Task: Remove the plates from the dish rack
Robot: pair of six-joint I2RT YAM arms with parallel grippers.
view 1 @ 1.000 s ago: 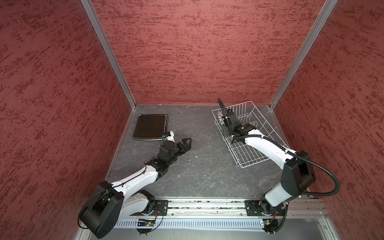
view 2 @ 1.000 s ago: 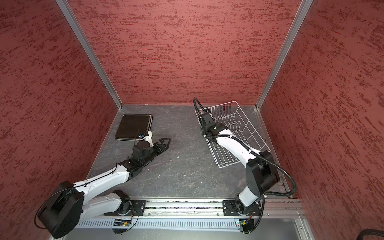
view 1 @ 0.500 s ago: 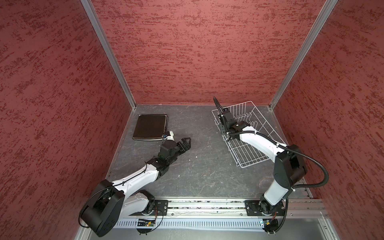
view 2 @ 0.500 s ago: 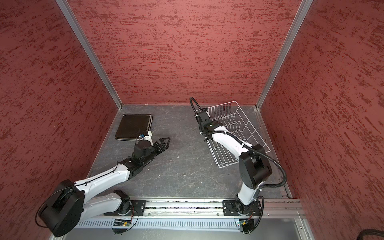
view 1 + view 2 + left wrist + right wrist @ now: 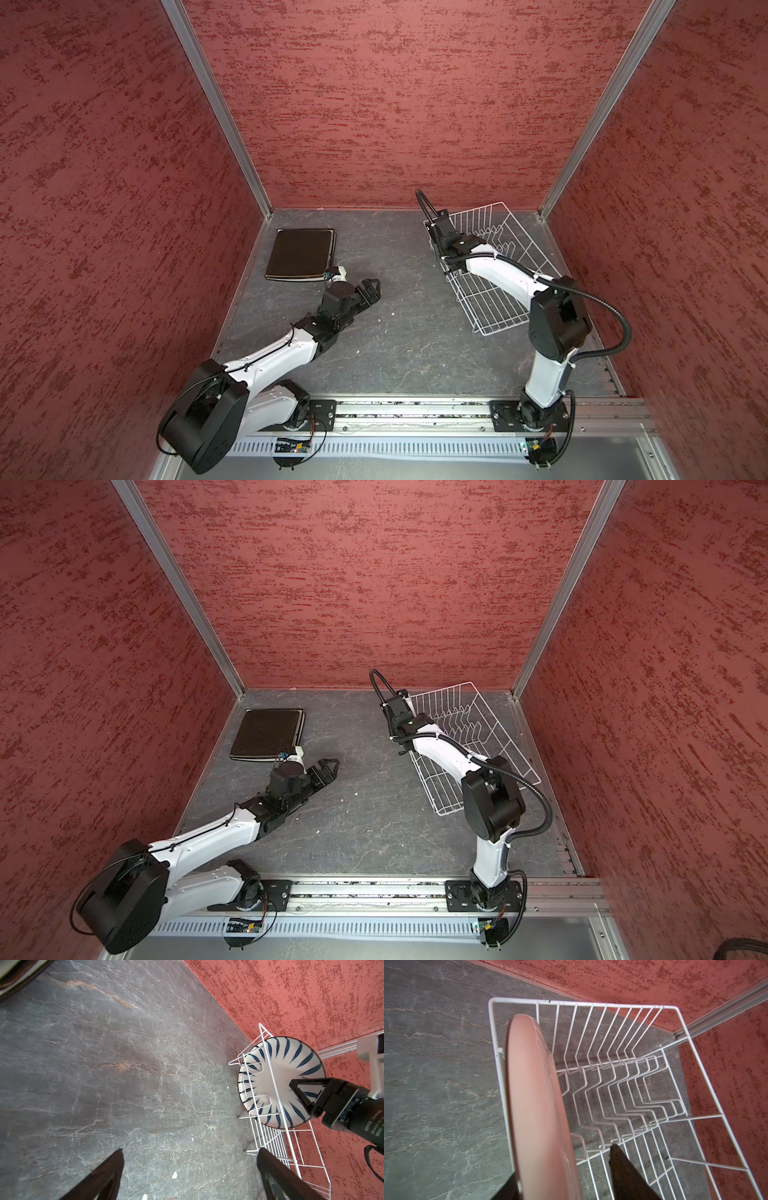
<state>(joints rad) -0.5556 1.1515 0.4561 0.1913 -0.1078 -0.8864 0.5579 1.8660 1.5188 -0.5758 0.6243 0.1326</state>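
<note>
Right pincer (image 5: 564, 1163) half-spread astride the round plate (image 5: 286, 1068), left pincer (image 5: 191, 1150) spread wide

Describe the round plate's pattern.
The round plate is white with dark blue radial streaks, clearest in the left wrist view.

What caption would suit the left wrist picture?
Right gripper straddling the streaked round plate, upright in the white dish rack.

grey marbled tabletop (image 5: 395, 353), red textured walls (image 5: 395, 104)
</note>
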